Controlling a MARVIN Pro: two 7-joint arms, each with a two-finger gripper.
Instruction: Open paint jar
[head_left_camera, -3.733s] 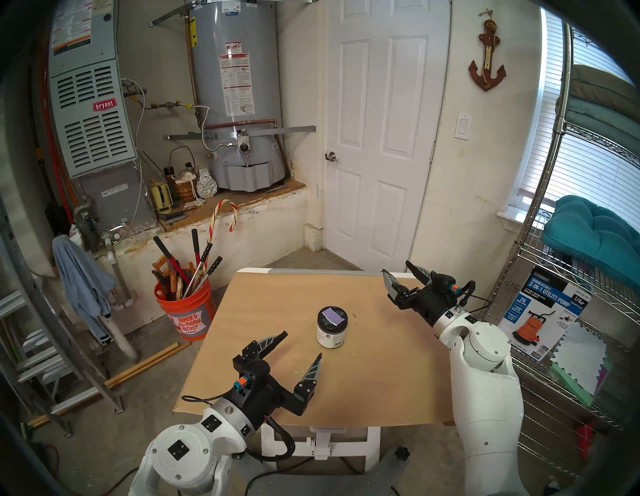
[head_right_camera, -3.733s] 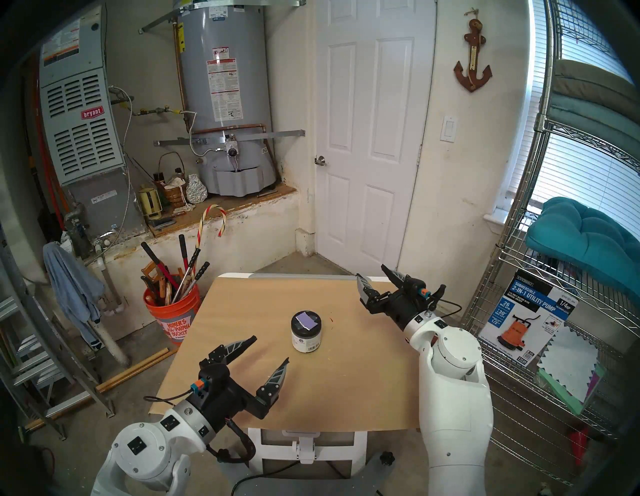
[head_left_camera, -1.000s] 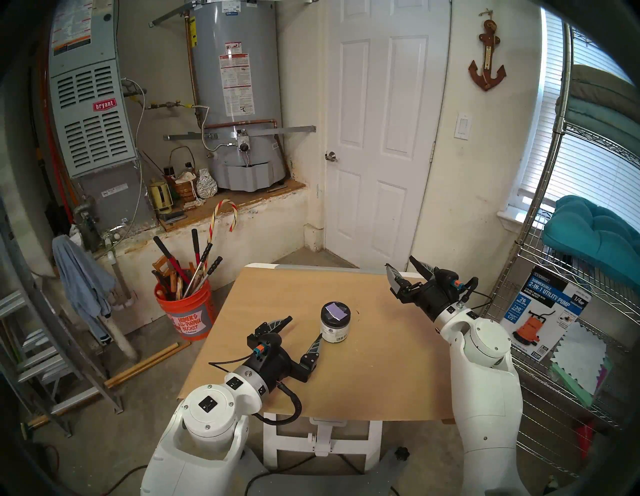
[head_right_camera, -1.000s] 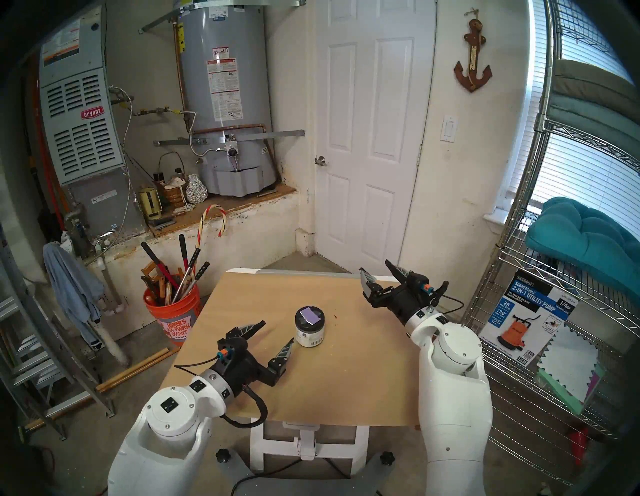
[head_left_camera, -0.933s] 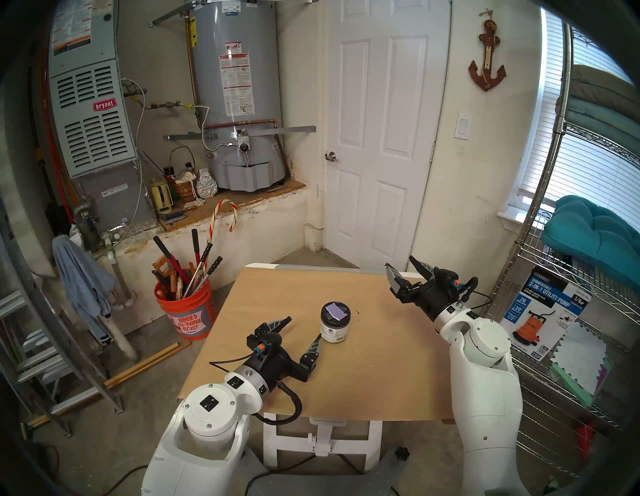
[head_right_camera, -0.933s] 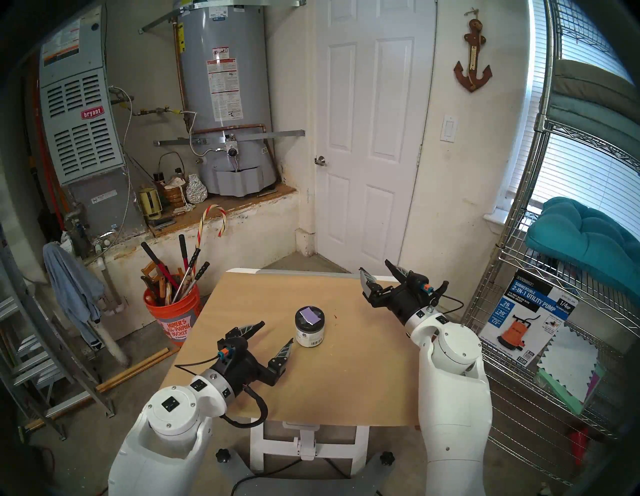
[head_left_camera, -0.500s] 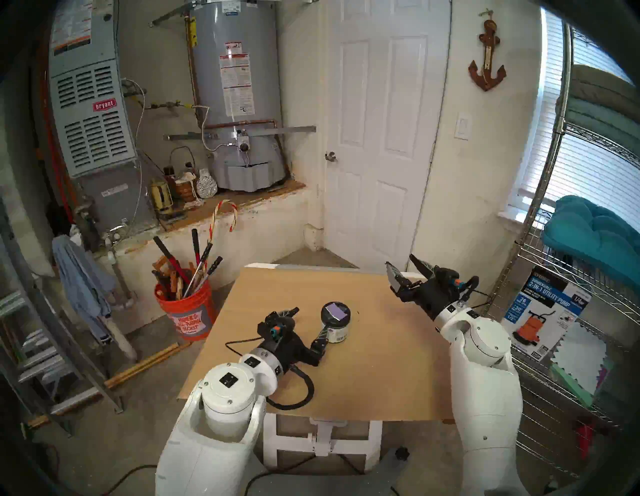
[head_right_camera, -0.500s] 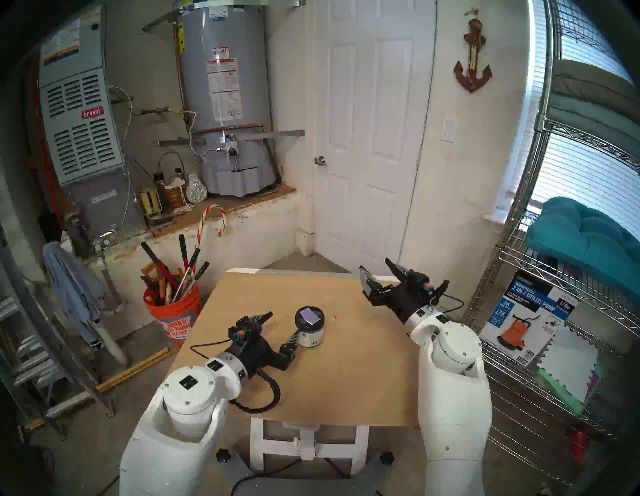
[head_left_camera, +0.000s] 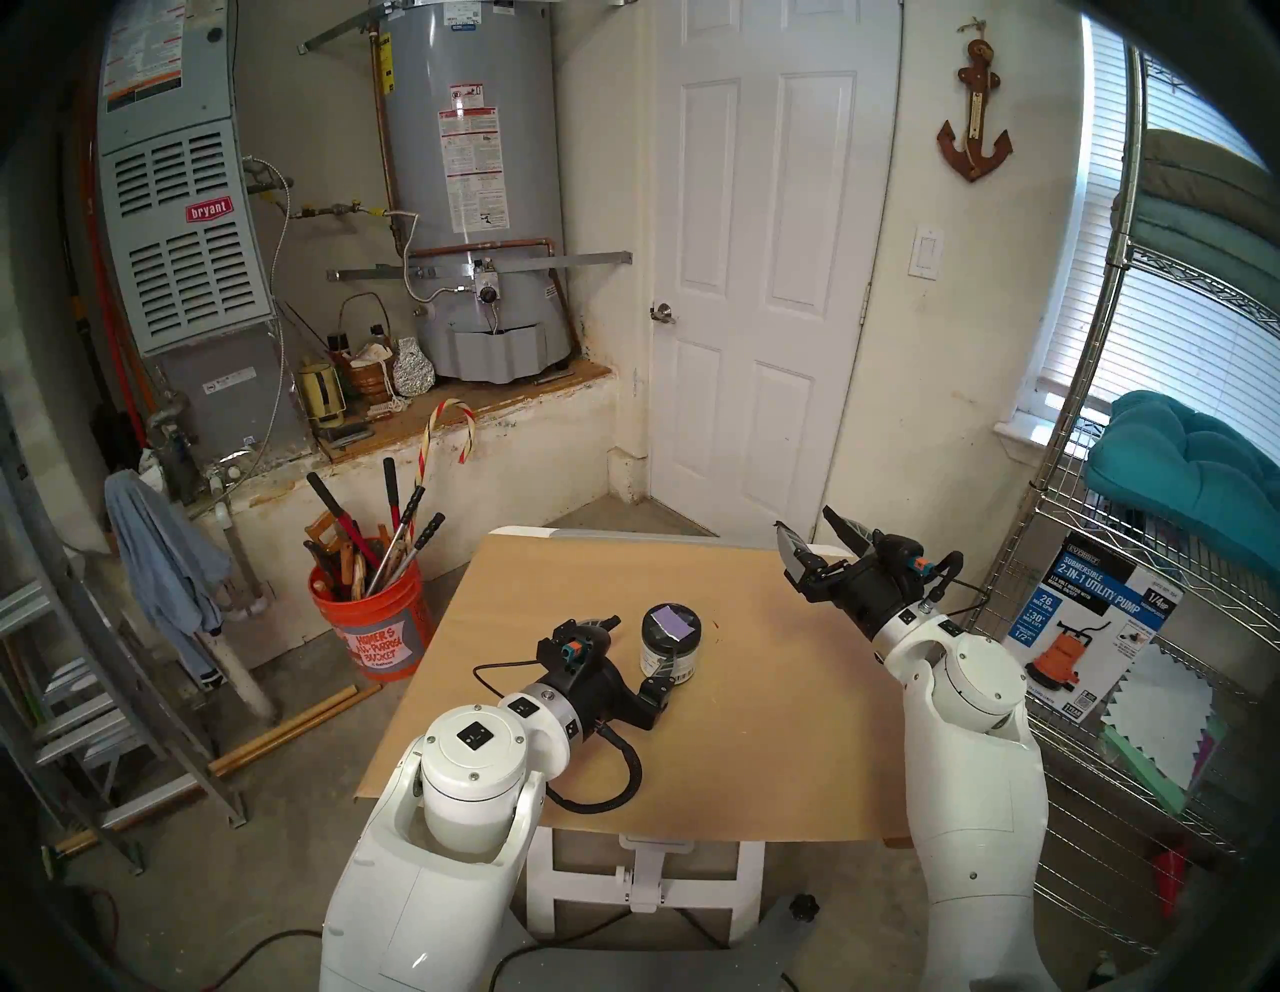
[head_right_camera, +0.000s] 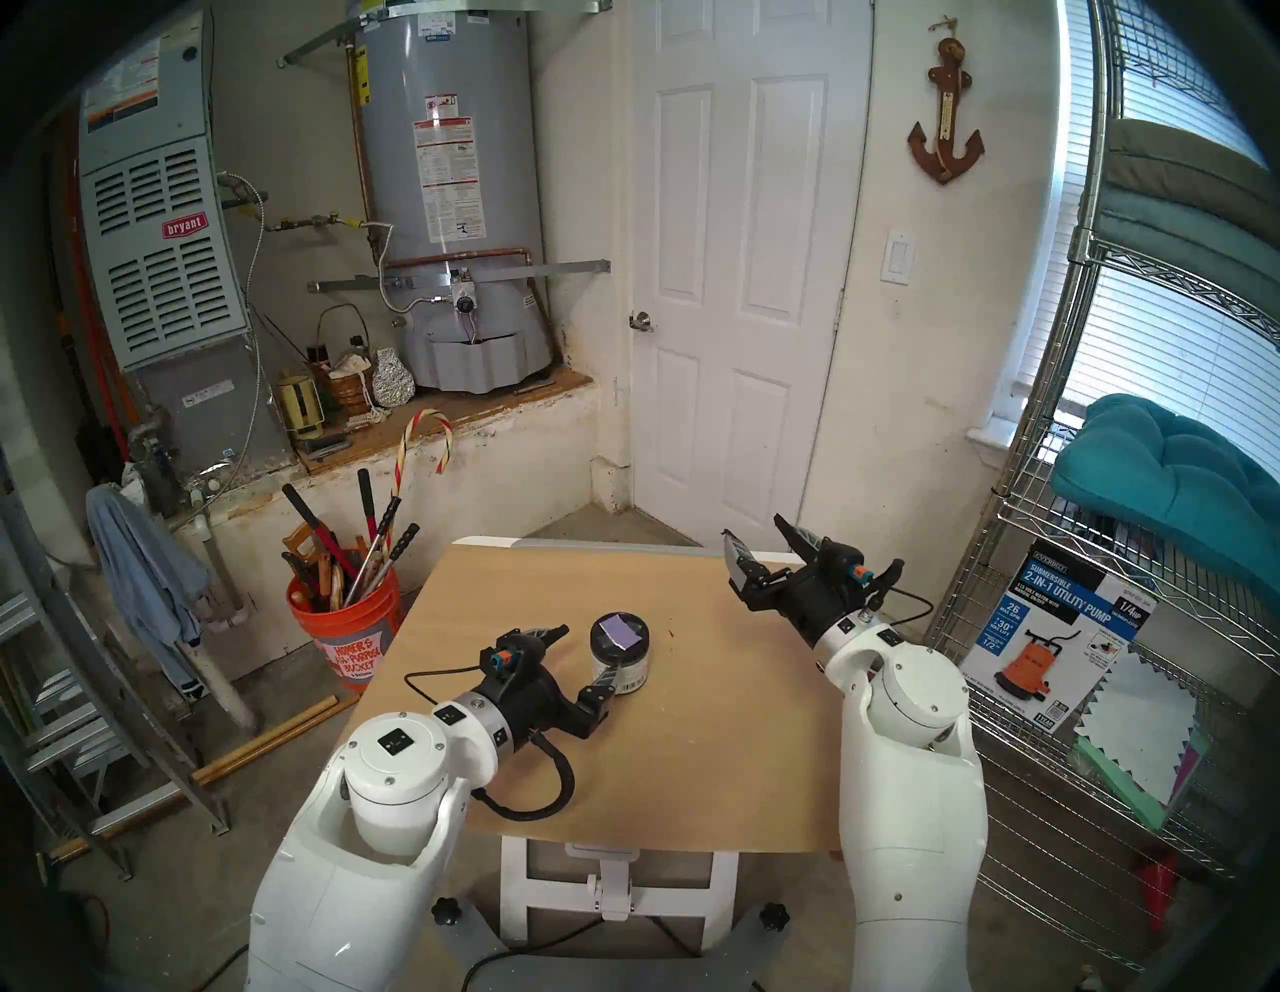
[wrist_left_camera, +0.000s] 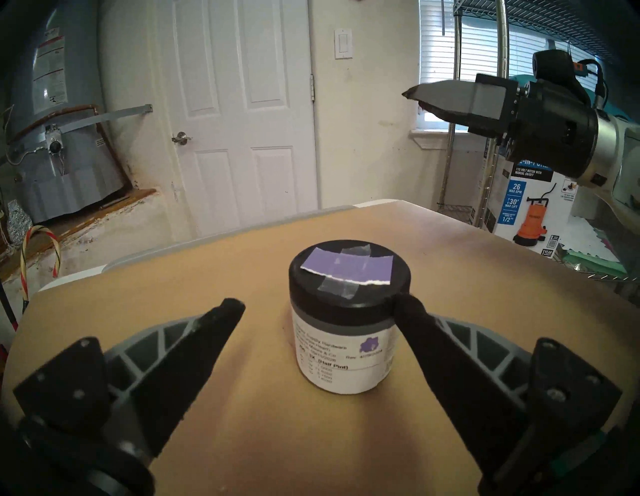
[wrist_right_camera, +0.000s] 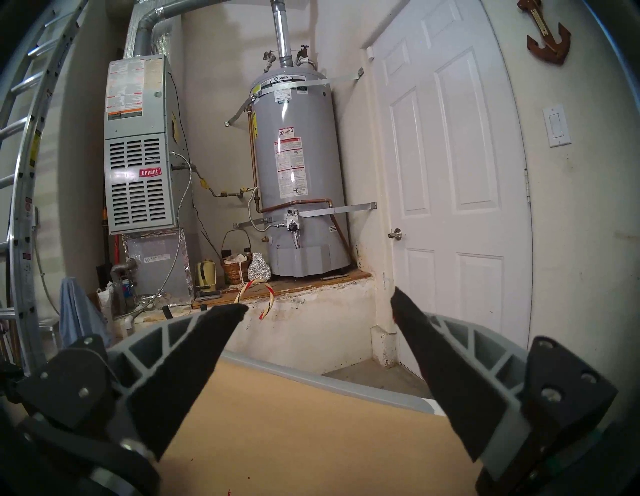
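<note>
Nearest the robot, the left tool (head_left_camera: 641, 644) reached low over the tan counter (head_left_camera: 762, 727) with its jaws spread wide, gripping nothing. In the left wrist view one fingertip (wrist_left_camera: 407, 304) lay against the edge of the black lid (wrist_left_camera: 349, 277), while the other fingertip (wrist_left_camera: 230, 308) stood clear of the jar on the opposite side. The paint jar (head_left_camera: 670, 644) stood upright near the middle of the counter, partly between those two fingers, its lid on and a lilac swatch (wrist_left_camera: 346, 272) taped across the top; a white printed label (wrist_left_camera: 343, 360) wrapped its side.

Farther back and to the right, the right tool (head_left_camera: 814, 540) hung above the far right corner of the counter, well apart from the jar, jaws open and empty.

Beyond the counter, an orange bucket (head_left_camera: 377, 627) of long-handled tools sat on the floor at left, and a grey water heater (head_left_camera: 478, 208) stood on a raised ledge beside a white door (head_left_camera: 762, 277).
</note>
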